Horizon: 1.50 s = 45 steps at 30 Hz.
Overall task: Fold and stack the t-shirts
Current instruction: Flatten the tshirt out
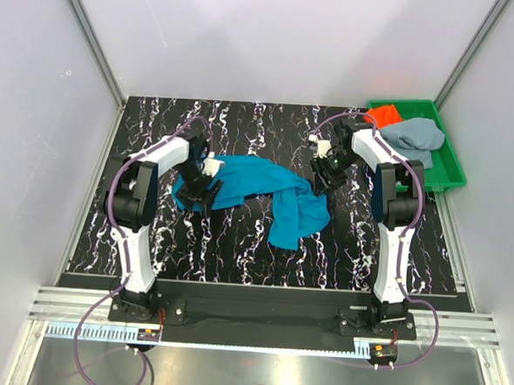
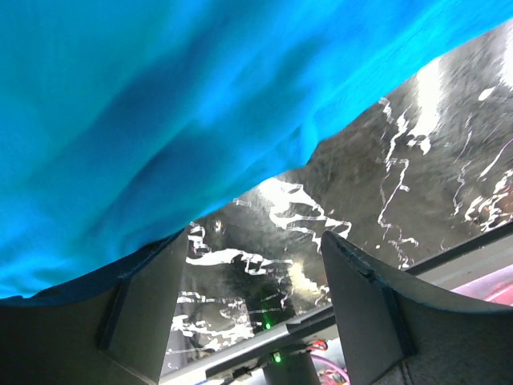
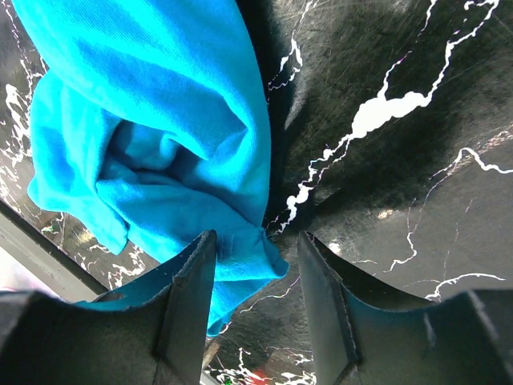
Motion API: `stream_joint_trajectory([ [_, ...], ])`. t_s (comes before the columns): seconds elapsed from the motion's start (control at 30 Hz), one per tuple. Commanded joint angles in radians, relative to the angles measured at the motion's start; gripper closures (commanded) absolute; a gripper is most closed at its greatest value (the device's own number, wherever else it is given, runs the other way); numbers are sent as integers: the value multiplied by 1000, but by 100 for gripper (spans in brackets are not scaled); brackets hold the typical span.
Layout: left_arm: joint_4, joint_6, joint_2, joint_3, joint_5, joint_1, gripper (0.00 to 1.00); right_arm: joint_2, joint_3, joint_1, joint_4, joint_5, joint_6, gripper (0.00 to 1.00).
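Observation:
A teal-blue t-shirt (image 1: 257, 188) lies crumpled across the middle of the black marbled table, with a bunched lobe (image 1: 297, 219) hanging toward the front. My left gripper (image 1: 205, 189) is at the shirt's left end. In the left wrist view that gripper (image 2: 256, 277) is open, with only table between its fingers (image 2: 365, 309) and the teal cloth (image 2: 160, 120) just beyond the tips. My right gripper (image 1: 322, 177) is at the shirt's right edge. Seen from the right wrist, this gripper (image 3: 256, 277) is open around a corner of the teal shirt (image 3: 244, 261), unclamped. An orange-red t-shirt (image 1: 384, 115) and a grey-blue t-shirt (image 1: 418, 134) lie in the tray.
A green plastic tray (image 1: 455, 170) stands at the back right corner, beside the right arm. White walls with metal frame posts enclose the table on three sides. The arms' bases sit on a rail at the near edge (image 1: 258, 310).

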Motion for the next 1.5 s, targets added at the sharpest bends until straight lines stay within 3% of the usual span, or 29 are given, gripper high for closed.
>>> stream_joint_trajectory([
  [0.0, -22, -7, -81, -30, -20, 21, 27, -46, 1, -2, -3, -32, 5, 47],
  [0.2, -8, -20, -78, -44, -64, 45, 27, -22, -12, -2, 10, -27, 11, 48],
  [0.43, 3, -30, 31, 39, -57, 49, 27, 6, 27, -2, -9, -40, 13, 65],
  [0.57, 9, -31, 73, 66, -57, 47, 28, 0, 23, -2, -6, -37, 10, 65],
  [0.8, 7, -31, 100, 97, -31, 27, 48, -9, -3, -2, 5, -43, 14, 72],
  [0.87, 10, -34, 105, 97, -26, 22, 49, -8, -2, -2, 4, -46, 14, 74],
  [0.97, 18, -34, 106, 94, -21, 19, 61, -5, 3, -2, 1, -47, 10, 79],
  [1.07, 18, -36, 100, 91, -18, 16, 82, -3, 12, -2, -4, -46, 8, 88],
  [1.1, 16, -37, 97, 90, -24, 16, 94, -2, 15, -2, -3, -47, 8, 95],
  [1.13, 15, -36, 91, 86, -24, 16, 99, -2, 17, -2, -3, -47, 8, 99],
  [1.47, -54, 6, -81, 106, -104, 19, 100, -86, 27, -2, -4, -26, 5, 100],
])
